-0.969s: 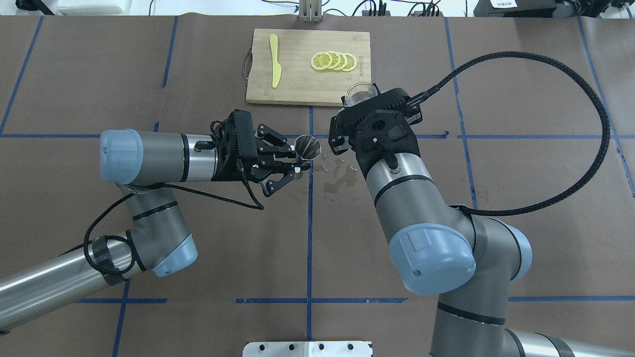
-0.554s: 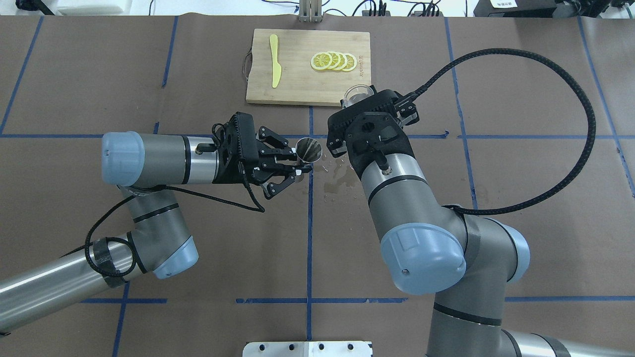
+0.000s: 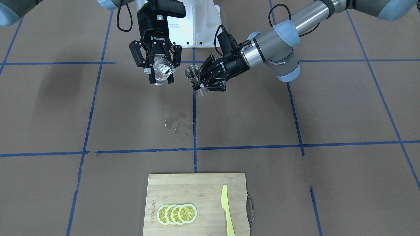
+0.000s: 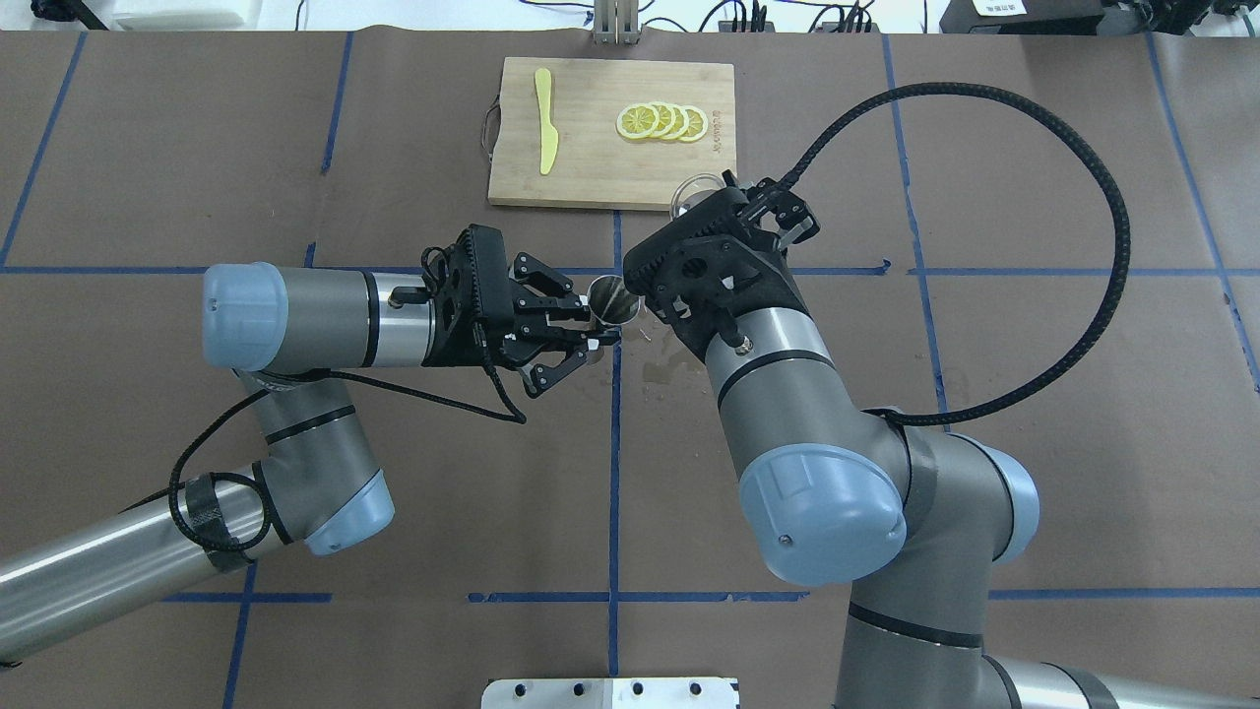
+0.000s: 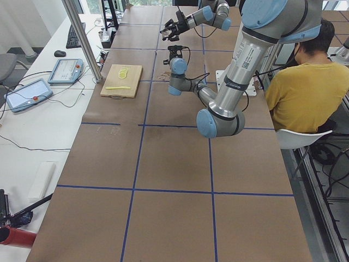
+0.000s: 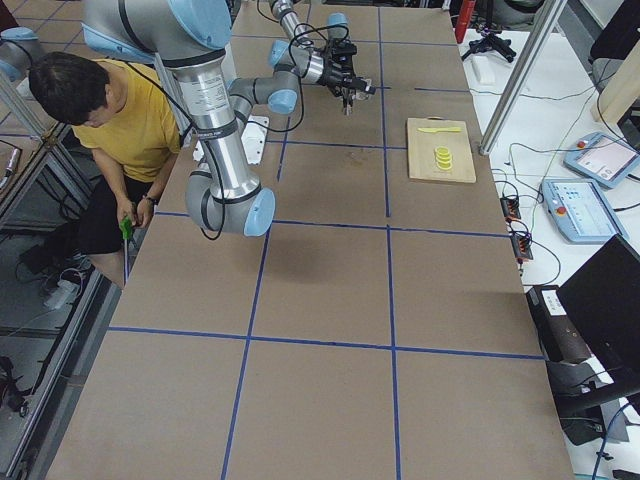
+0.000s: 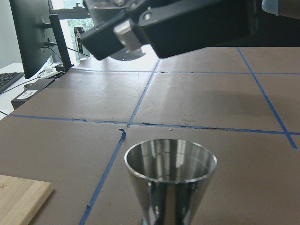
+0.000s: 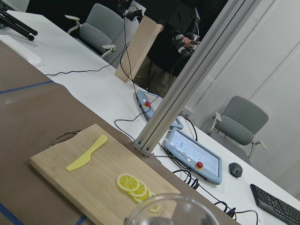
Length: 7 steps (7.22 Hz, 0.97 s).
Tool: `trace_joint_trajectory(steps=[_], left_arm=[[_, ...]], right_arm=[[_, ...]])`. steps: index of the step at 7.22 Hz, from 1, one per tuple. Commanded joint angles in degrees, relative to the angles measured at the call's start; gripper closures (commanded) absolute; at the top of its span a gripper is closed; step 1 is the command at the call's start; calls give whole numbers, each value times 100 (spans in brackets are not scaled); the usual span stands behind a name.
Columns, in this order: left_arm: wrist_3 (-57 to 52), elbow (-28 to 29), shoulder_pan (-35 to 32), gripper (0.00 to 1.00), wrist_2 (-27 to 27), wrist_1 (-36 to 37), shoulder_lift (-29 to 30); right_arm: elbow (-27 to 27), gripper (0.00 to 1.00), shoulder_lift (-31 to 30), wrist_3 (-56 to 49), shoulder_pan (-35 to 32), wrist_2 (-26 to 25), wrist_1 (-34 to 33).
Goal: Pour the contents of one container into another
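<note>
Left gripper [image 4: 594, 333]: clenched on the narrow waist of the steel jigger, reaching in sideways from the left of the overhead view.
Steel jigger [image 4: 612, 298]: held upright in the air above the counter, mouth up. Whether there is liquid inside I cannot tell.
Glass cup [image 3: 162, 70]: in the right gripper, lifted off the counter and tilted, near the jigger but not touching it. From overhead only its rim shows past the wrist.
Right gripper [image 3: 160, 78]: pointing mostly sideways, its two fingers grasping the cup from either side.
Wet patch [image 3: 177, 123]: spilled drops and a dark stain on the counter, roughly below the two containers.
Counter [image 4: 295, 443]: covered in brown paper and crossed by blue tape lines [image 4: 615, 492].
Cutting board [image 4: 591, 172]: bamboo, at the far edge, carrying a yellow knife [image 4: 544, 120] on its left and overlapping lemon slices [image 4: 661, 121] on its right.
Room: a person [image 6: 120, 120] in a yellow shirt sits behind the robot. Teach pendants [image 8: 194, 150] lie on the white desks beyond, and office chairs stand beside the desks.
</note>
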<state>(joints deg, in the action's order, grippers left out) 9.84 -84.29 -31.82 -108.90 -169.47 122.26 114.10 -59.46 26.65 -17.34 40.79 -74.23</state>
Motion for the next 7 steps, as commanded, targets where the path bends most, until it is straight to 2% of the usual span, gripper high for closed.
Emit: trace_joint_trajectory(steps=[1,7], left_arm=[[0,0,0,100,0,2,9],[0,0,0,100,0,2,9]], right_arm=[[-133,100,119,-37,55,-18,-99],[-90,100,119,-466,274,-238,-311]])
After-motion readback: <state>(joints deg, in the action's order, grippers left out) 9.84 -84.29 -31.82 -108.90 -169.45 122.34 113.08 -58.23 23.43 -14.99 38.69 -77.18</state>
